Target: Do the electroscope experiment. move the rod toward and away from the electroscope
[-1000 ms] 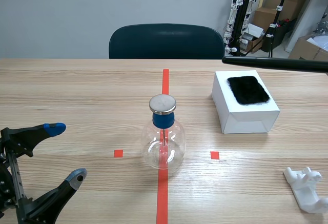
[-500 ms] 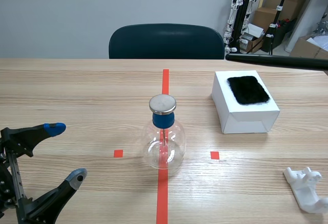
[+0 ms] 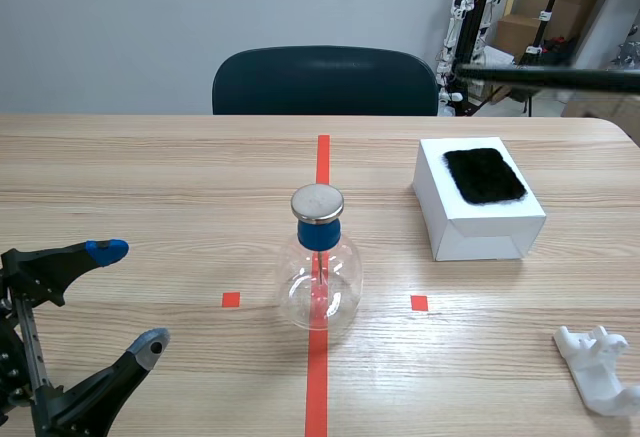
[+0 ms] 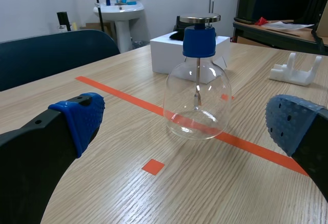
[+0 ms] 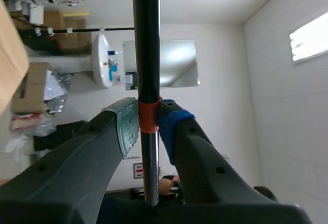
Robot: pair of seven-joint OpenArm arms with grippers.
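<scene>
Electroscope: a clear glass flask with a blue stopper and a flat metal disc on top (image 3: 320,267) is seen standing upright in the middle of the table, right on the long orange-red tape line, with a small tape square to either side.
Rod: and up high at the far right, a long black rod with an orange band (image 3: 545,75) is held about level, its free end aimed toward the middle; it is carried above and beyond the white box, well apart from the electroscope.
Right claw: the right gripper (image 5: 148,124) is pinched onto the rod at the orange band, a grey-green pad pressed on one side and a blue pad on the other.
Left claw: the left gripper (image 3: 128,297) is parked low at the near left, fingers spread wide, nothing caught between them; the electroscope is seen ahead of it, apart.
Box: a white cardboard box (image 3: 478,219) is set right of the electroscope, a black furry patch (image 3: 484,175) laid on its top.
Holder: a white plastic stand (image 3: 598,367) is left lying at the near right.
Table: a light wooden table (image 3: 150,177) is spread under everything.
Chair: a dark teal chair (image 3: 325,79) is tucked in at the far side.
</scene>
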